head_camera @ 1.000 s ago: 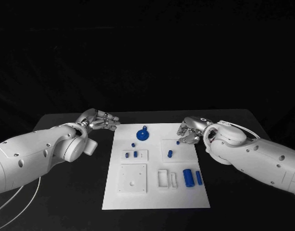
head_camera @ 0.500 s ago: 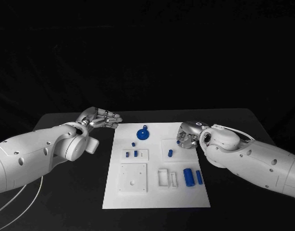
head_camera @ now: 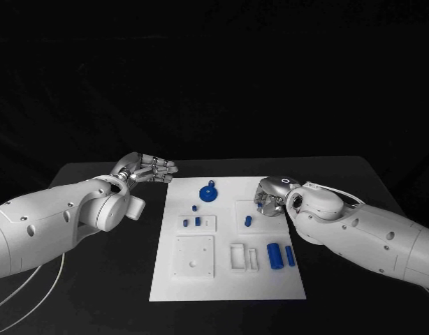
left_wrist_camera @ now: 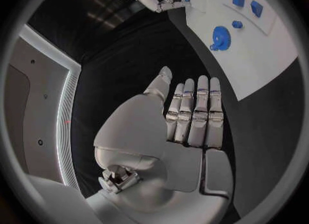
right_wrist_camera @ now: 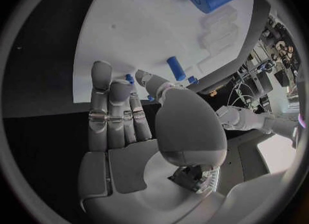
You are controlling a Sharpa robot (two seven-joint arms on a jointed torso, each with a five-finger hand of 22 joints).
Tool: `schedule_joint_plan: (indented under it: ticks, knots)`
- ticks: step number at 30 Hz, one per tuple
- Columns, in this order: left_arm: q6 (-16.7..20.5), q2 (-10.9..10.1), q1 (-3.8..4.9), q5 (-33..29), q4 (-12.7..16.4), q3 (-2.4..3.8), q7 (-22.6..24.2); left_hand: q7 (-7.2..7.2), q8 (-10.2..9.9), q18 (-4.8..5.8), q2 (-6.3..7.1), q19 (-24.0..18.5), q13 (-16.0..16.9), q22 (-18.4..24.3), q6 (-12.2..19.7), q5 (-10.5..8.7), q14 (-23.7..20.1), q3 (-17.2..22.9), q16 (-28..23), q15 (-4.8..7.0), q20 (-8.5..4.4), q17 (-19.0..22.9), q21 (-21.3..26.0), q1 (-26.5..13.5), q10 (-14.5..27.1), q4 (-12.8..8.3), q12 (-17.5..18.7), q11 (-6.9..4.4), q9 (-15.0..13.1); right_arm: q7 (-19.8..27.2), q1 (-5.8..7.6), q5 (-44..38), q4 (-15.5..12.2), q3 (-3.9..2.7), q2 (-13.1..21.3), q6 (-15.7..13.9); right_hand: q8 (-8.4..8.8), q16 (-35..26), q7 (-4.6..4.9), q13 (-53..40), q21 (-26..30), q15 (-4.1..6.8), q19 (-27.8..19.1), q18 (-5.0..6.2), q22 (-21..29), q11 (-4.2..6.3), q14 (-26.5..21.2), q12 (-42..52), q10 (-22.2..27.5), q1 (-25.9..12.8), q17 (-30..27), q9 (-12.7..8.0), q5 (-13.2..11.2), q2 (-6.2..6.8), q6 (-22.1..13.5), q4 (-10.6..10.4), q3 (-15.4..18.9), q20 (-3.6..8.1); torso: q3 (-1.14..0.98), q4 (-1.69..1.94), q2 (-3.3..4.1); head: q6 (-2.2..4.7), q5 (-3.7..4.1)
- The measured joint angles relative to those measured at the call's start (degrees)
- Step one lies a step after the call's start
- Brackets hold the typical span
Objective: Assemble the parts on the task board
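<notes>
Table (head_camera: 93,279): black, with the white board (head_camera: 225,283) lying flat in the middle, same spot as a second ago.

Right arm (head_camera: 376,237): the one real change. Over the last second it shifts and lowers slightly, and the right hand (head_camera: 268,197) now sits over the board's right side, just above the short blue peg (head_camera: 246,221) in the small raised square. In the right wrist view the right hand's fingers (right_wrist_camera: 109,110) are bent, curling toward the thumb, nothing in them, palm toward the board. So it is empty, closing in on a part.

Left arm (head_camera: 43,223): barely moves. The left hand (head_camera: 146,169) creeps slightly forward and hovers off the board's far-left corner, over bare table. In the left wrist view its fingers (left_wrist_camera: 193,110) lie flat side by side, holding nothing.

Parts, all unmoved:
- blue gear (head_camera: 207,194) near the far edge, flat on the board
- large blue cylinder (head_camera: 273,257) and the slimmer one (head_camera: 289,257) beside it, near right
- two small blue pieces (head_camera: 193,224) in the left-centre block, tiny one (head_camera: 194,209) just beyond

Read: nothing grasped or seated yet, task at its start. Right hand looks to be lining up on the peg or the right-side parts; which one, can't tell.
</notes>
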State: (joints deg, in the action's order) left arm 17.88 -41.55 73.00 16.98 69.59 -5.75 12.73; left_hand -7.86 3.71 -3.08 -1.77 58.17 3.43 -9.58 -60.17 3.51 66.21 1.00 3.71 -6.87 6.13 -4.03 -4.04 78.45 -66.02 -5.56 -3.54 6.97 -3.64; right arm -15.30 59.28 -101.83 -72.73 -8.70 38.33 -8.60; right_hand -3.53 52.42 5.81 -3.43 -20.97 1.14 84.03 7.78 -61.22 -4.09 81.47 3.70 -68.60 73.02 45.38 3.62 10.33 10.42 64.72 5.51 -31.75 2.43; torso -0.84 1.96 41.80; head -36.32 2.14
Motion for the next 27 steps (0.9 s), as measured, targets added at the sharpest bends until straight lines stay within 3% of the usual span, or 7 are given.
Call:
schedule_joint_plan:
  ticks: [3,6,14,20,27]
  knots:
    - [-0.01,0.01,0.0,-0.21,0.0,0.0,0.09,0.0,0.0,0.0,0.0,0.0,0.0,1.09,0.0,0.0,-0.02,-0.2,0.0,-0.02,0.0,0.0,0.0,0.0,0.0,0.2,0.0,0.0,0.0,0.0,-0.01,-0.14,0.19,0.05,-0.28,-0.14,0.0,0.01,0.27,0.11,-0.22,0.0,0.0,-0.29,0.1,0.13,0.0,-0.01,-0.54,0.0,0.0,0.01,-1.42,0.0,0.34,0.06,-0.48,0.0,0.03,0.0,-0.02,0.08,-0.01]
    - [-0.02,0.01,0.0,-0.46,0.0,0.0,0.12,-0.2,0.0,0.0,-0.2,0.0,0.0,1.75,0.2,0.0,-0.2,-0.44,0.0,-0.2,0.0,0.0,0.0,-0.2,0.31,0.44,0.0,0.31,0.0,-0.09,-0.04,-0.53,0.39,0.05,-0.49,-0.25,0.0,0.01,0.12,0.16,-0.22,-0.01,0.0,-0.31,0.1,0.51,0.02,-0.18,-2.26,0.84,0.0,0.08,-3.5,-0.84,2.06,0.9,-1.32,0.0,0.03,0.0,-0.02,0.14,-0.01]
    - [-0.04,-0.1,0.01,-0.95,-0.01,0.0,0.12,0.0,0.0,0.0,-0.2,0.2,0.0,2.34,0.41,-0.24,-0.4,-0.69,0.0,-0.4,0.2,0.0,0.0,-0.2,0.5,0.69,0.0,0.11,0.0,-0.75,-0.3,-2.38,0.58,0.04,-0.84,-0.67,0.0,0.24,-0.31,0.15,-2.42,0.22,-0.01,-0.34,-1.44,1.34,-0.2,-0.51,-5.08,2.17,0.2,0.07,-3.73,-2.17,4.45,3.95,-3.99,0.02,0.07,0.0,-0.02,0.08,0.04]
    - [-0.07,-0.12,0.02,-1.11,-0.03,0.0,0.07,0.0,0.0,0.0,-0.2,0.2,0.0,2.49,0.41,-0.24,-0.4,-0.78,0.0,-0.4,0.2,-0.01,0.0,-0.2,0.5,0.6,0.0,0.11,0.0,-1.16,-0.61,-3.93,0.51,0.04,-0.94,-1.28,0.21,0.23,-1.11,0.01,-3.13,1.04,-0.12,-0.83,-3.09,0.89,-0.62,-0.61,-6.89,2.28,0.68,0.03,-4.12,-2.28,7.59,5.97,-4.47,0.94,0.08,0.0,-0.03,-0.07,-0.02]
    - [-0.08,-0.18,0.03,-1.2,-0.1,0.0,-0.04,0.0,0.0,0.0,-0.2,0.19,0.0,2.91,0.41,-0.24,-0.6,-1.0,0.0,-0.19,0.2,-0.01,0.0,-0.2,0.71,0.68,0.0,0.31,0.0,-1.47,-0.92,-5.34,0.48,0.14,-0.97,-2.33,0.21,0.23,-1.34,-0.04,-3.13,1.24,0.01,-1.22,-4.3,0.72,-0.42,-0.42,-7.28,2.34,0.95,0.06,-4.56,-2.34,7.84,6.91,-5.09,1.07,0.04,0.0,-0.05,-0.1,0.0]
